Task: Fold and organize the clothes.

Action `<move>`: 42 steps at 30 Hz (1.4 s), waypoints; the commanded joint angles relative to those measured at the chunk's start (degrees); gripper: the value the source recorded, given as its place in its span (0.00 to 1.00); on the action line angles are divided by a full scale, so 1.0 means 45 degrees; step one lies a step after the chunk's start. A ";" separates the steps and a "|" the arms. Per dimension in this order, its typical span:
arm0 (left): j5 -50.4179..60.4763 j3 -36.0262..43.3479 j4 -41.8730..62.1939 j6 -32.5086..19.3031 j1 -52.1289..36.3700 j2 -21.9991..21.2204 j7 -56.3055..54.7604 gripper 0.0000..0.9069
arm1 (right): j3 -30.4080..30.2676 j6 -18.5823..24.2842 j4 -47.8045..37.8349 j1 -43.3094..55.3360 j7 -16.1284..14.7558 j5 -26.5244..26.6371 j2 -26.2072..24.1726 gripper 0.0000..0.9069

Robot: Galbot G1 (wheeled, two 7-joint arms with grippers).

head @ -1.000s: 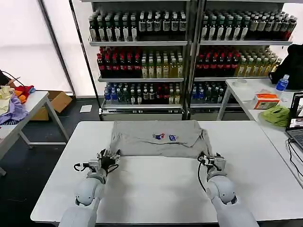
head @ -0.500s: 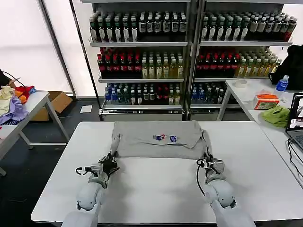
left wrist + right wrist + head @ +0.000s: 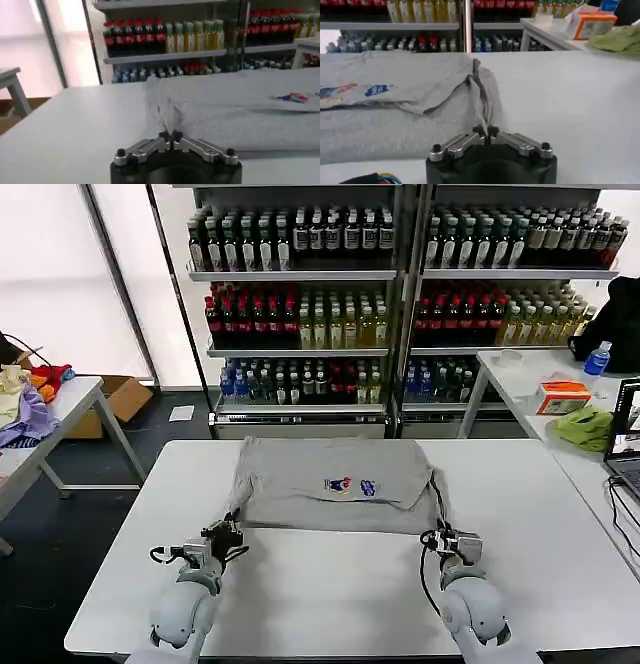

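Shirt (image 3: 335, 484) corners seemingly in both grippers

Shop-like lab: stocked drink shelves (image 3: 300, 314)

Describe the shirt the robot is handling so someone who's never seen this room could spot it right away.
On the white table in front of the drink shelves lies a light grey short-sleeved shirt, folded over on itself. The left gripper and right gripper each pinch a near corner. Its small red-and-blue chest print sets it apart from the lime-green cloth on the side table.
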 commanded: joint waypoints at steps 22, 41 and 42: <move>0.1334 -0.0540 -0.6148 -0.0597 0.8593 0.0021 -0.1277 0.01 | 0.0194 0.2388 0.3939 -0.8569 0.2281 -0.1994 -0.0438 1.00; 0.0495 -0.0030 -0.8454 -0.0564 0.7556 -0.0830 -0.1236 1.00 | 0.0735 0.2582 0.6489 -0.7894 0.2173 -0.2023 -0.0255 1.00; 0.0504 -0.0206 -0.8627 -0.0492 0.7159 -0.0878 -0.1237 1.00 | 0.1042 0.2478 0.6365 -0.7162 0.2050 -0.2032 -0.0135 1.00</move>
